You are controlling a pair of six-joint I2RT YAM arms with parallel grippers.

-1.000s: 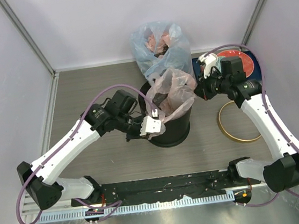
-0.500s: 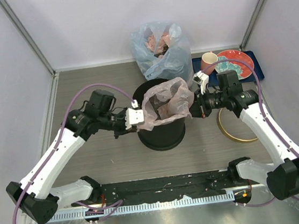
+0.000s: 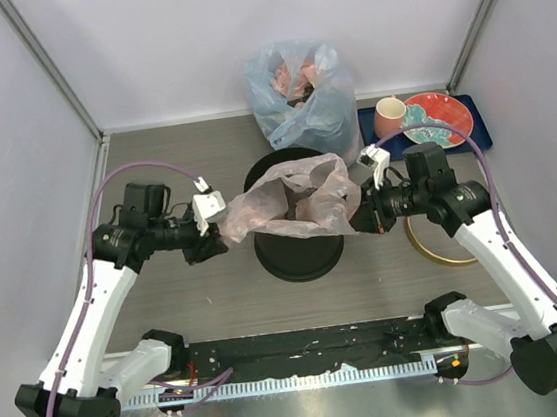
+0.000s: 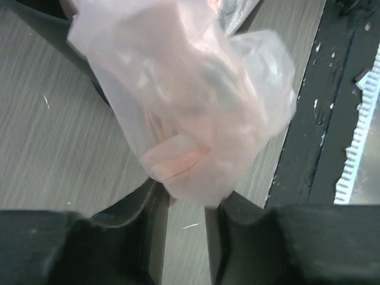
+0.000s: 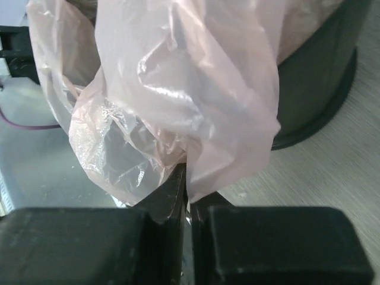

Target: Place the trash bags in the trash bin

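The pale-pink trash bag [image 3: 293,199] is stretched across the top of the round black trash bin [image 3: 299,251], hanging over both sides. My left gripper [image 3: 213,236] is left of the bin. In the left wrist view its jaws stand apart, with table showing between them, and the bag's corner [image 4: 178,172] sits right at the left gripper [image 4: 184,205]. My right gripper [image 3: 362,219] is at the bin's right side. The right wrist view shows the right gripper [image 5: 189,190] shut on a fold of the bag [image 5: 190,107], with the bin [image 5: 317,89] behind.
A gold hoop [image 3: 415,238] lies flat on the table right of the bin, under my right arm. A bluish bag [image 3: 300,90] with reddish contents stands behind the bin. A dark blue tray [image 3: 474,136] at the back right carries a red plate [image 3: 439,115] and a cup [image 3: 389,115].
My left gripper has drawn away to the left, pulling the bag out wide over the bin, and its jaws have parted. The right gripper has kept its hold and shifted a little lower.
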